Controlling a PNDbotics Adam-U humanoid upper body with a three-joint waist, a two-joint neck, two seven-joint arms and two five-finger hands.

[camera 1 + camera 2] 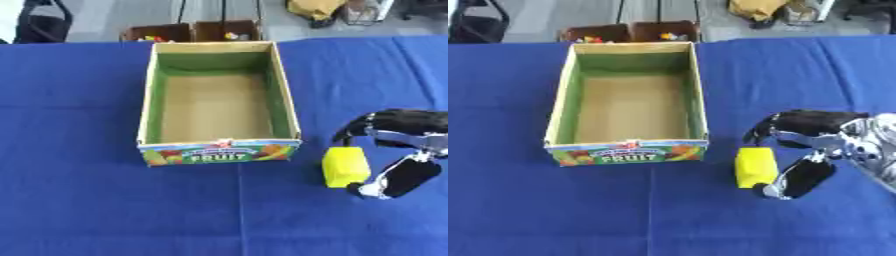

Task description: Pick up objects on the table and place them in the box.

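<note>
My right hand (pixel 807 150) curls round the yellow block (pixel 755 167) on the blue tablecloth (pixel 535 215), fingers on its far side and thumb on its near side, just right of the empty fruit box (pixel 627 150).

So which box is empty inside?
The big green-walled box marked FRUIT, in the middle of the blue table. The two smaller brown boxes behind it hold small colourful things.

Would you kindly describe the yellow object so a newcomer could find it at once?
Start at the open box marked FRUIT on the blue table. Just right of its front corner sits a yellow block, between the fingers and thumb of the right hand. It is the only loose, bright yellow thing on the cloth.
</note>
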